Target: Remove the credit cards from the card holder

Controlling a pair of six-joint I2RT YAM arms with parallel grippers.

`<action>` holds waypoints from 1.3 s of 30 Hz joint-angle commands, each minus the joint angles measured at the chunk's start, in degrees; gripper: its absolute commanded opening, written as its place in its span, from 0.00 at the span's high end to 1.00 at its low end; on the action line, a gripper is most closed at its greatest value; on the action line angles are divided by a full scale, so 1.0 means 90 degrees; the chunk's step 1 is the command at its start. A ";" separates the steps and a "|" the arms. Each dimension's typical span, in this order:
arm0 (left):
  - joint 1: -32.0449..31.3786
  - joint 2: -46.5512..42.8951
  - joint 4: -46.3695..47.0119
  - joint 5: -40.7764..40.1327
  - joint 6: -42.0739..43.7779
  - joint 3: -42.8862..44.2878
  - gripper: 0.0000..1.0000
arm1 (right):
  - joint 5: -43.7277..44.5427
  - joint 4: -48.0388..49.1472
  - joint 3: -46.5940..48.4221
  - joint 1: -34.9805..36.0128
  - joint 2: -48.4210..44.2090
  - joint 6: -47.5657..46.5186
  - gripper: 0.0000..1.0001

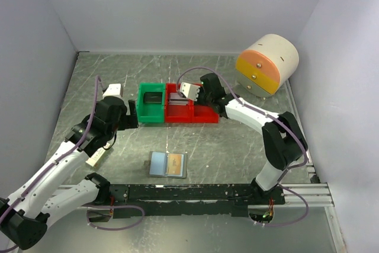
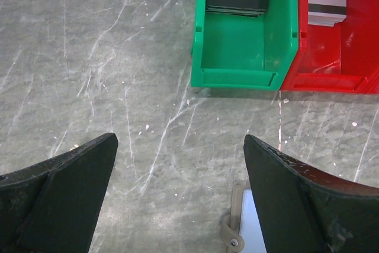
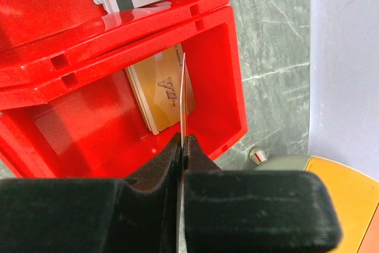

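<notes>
Only the right wrist view reveals the right hand [image 3: 182, 141] pinching a credit card [image 3: 188, 96] over the red bin [image 3: 220, 45]; the left hand [image 2: 179, 140], at its nine o'clock, gapes empty.

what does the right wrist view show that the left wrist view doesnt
Only right wrist: right jaws shut on an edge-on credit card above tan cards in a second red bin. Only left wrist: open left jaws, the green bin, a corner of the card holder. Both: the red bin of striped silver cards.
</notes>
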 commanded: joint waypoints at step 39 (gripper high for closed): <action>0.0052 -0.0246 -0.0048 -0.0331 -0.0124 -0.0011 0.00 | 0.0137 0.1033 0.0058 -0.0014 0.1456 -0.0091 0.81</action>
